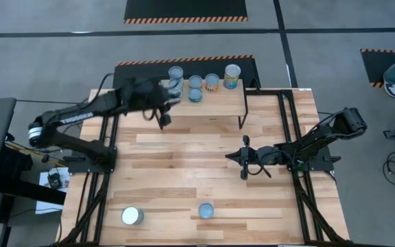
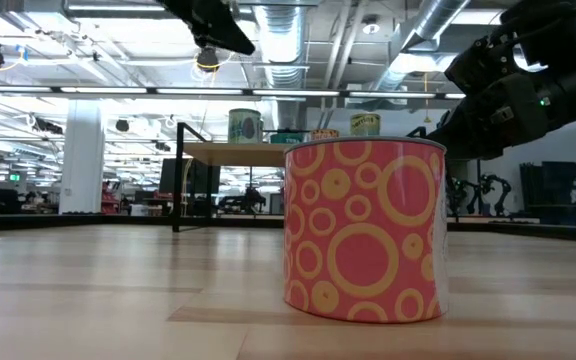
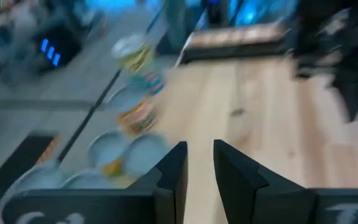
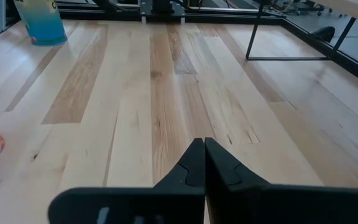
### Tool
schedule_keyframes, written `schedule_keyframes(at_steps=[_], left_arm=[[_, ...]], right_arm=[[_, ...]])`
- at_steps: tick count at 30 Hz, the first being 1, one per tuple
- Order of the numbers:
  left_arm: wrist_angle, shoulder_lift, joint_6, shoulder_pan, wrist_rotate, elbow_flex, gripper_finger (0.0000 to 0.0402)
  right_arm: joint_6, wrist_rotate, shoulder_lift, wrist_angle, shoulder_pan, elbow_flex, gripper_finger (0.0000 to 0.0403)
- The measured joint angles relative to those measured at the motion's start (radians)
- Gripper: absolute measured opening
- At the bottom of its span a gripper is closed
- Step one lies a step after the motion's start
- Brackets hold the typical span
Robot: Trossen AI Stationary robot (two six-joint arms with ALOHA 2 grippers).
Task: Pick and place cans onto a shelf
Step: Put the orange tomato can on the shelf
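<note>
The shelf (image 1: pixel 204 106), a light-wood board on thin black legs, stands at the table's far edge. Several cans (image 1: pixel 212 82) stand upright along its far side; in the low view they show as the cans (image 2: pixel 245 125). My left gripper (image 1: pixel 166 96) hovers open over the shelf's left end with nothing between its fingers (image 3: pixel 173 165). The cans (image 3: pixel 129 118) lie just beyond it. An orange can with yellow rings (image 2: pixel 365 230) and a blue can (image 4: pixel 42 22) stand on the tabletop near its front edge. My right gripper (image 1: pixel 242 159) hangs shut above the table's right half.
The orange can (image 1: pixel 206 210) and the blue can (image 1: pixel 132 216) stand apart from each other at the near edge. The shelf's black legs (image 4: pixel 291 37) reach down to the tabletop. Bare planks (image 1: pixel 190 165) lie between shelf and near cans.
</note>
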Motion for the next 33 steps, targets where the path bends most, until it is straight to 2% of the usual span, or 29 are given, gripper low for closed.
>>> schedule_keyframes(at_steps=[4,8,12,14,19,22,25,30,33], left_arm=[[0.283,-0.11,-0.014,-0.088,0.014,-0.233,0.0066],[0.54,-0.184,-0.033,-0.157,0.014,-0.438,0.0044],[0.69,-0.22,-0.036,-0.195,0.032,-0.58,0.0008],[0.733,-0.23,-0.048,-0.196,0.064,-0.626,0.0004],[0.798,-0.23,-0.055,-0.196,0.15,-0.692,0.0001],[0.827,-0.229,-0.051,-0.197,0.185,-0.711,0.0001],[0.832,-0.228,-0.047,-0.197,0.187,-0.712,0.0001],[0.833,-0.228,-0.03,-0.196,0.181,-0.712,0.0001],[0.834,-0.228,-0.041,-0.196,0.179,-0.712,0.0001]], right_arm=[[0.0,0.0,0.0,0.003,0.0,0.0,0.0011],[-0.001,0.0,0.0,0.015,0.0,0.0,0.001],[-0.003,0.0,0.0,0.015,-0.01,0.011,0.001],[-0.011,0.0,0.0,0.016,-0.016,0.023,0.0011],[-0.038,-0.003,0.0,0.014,-0.021,0.063,0.0012],[-0.054,-0.057,0.0,-0.021,-0.008,0.106,0.0012],[-0.064,-0.107,0.0,-0.159,0.025,0.188,0.0012],[-0.032,-0.109,0.0,-0.48,0.086,0.364,0.0015],[0.029,-0.135,0.0,-0.558,0.108,0.423,0.0025]])
